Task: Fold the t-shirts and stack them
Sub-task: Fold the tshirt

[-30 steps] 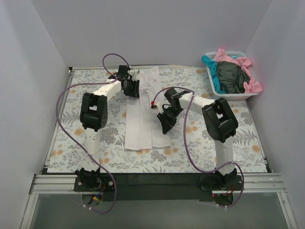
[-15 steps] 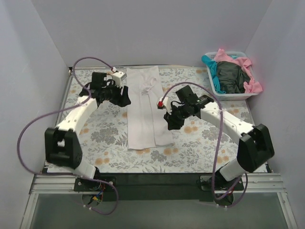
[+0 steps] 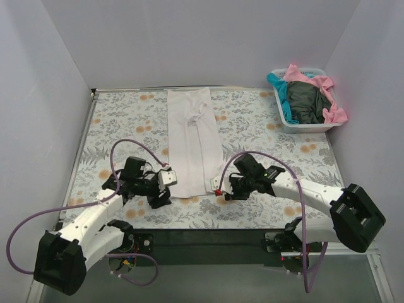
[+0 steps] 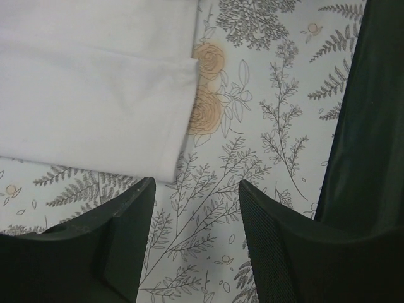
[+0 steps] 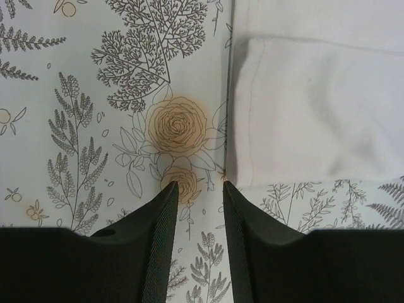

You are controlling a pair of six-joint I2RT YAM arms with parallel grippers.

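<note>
The white t-shirt (image 3: 193,142) lies folded into a long narrow strip down the middle of the printed sheet. My left gripper (image 3: 163,191) is open and empty, low at the strip's near left corner (image 4: 161,161). My right gripper (image 3: 221,191) is open and empty, low at the strip's near right corner (image 5: 243,167), its tip touching the hem edge. The pink (image 3: 333,115), teal (image 3: 282,101) and dark grey-green (image 3: 306,101) t-shirts lie heaped in the white basket (image 3: 303,126) at the back right.
The fern-and-flower sheet (image 3: 265,126) covers the table. The basket stands at the far right corner. A black strip (image 3: 208,237) runs along the near edge by the arm bases. Grey walls close in on three sides.
My left arm has swung from about the middle of the shirt's left side toward me, and my right arm has moved a little, down to its near corners. The shirt lies about as flat and wide as before, with no arm over it.
</note>
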